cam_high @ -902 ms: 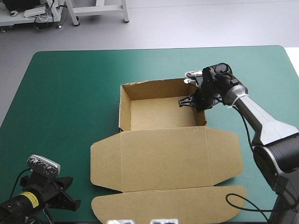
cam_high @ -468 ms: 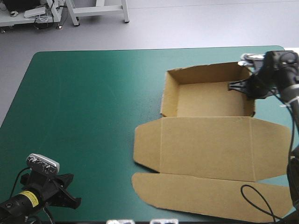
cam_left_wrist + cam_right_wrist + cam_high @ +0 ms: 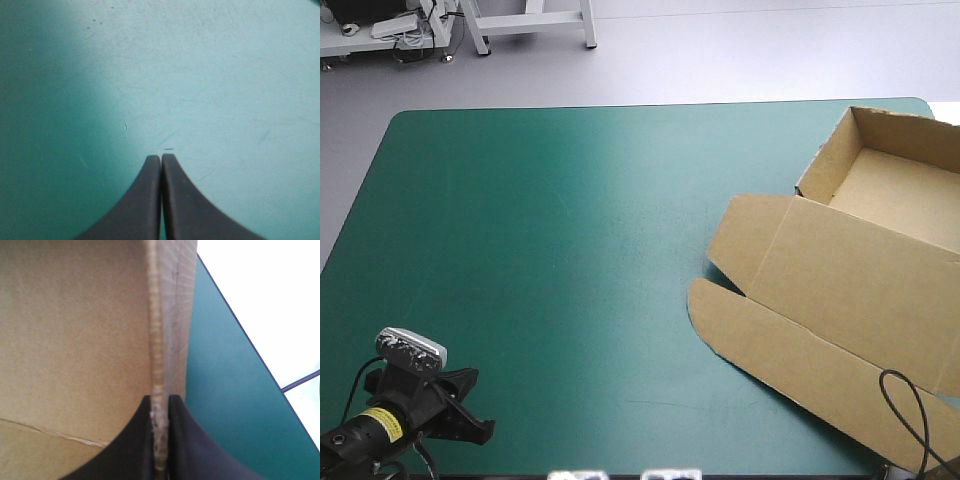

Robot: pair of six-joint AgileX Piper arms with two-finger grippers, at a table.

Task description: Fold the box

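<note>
Box (image 3: 840, 290) at tabletop (image 3: 540, 250) right edge, lid flat: likely a repositioning step. Right claw (image 3: 160, 402) pinches a wall; left claw (image 3: 161, 159) is closed, empty. Next, you must let go of the box.

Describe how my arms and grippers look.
The left gripper and right gripper match: each has two broad black fingers, curved like fins and tapering to a point. The high view shows the left arm as black, with a yellow label near the wrist. The right arm is outside that view, so its body cannot be described.
</note>
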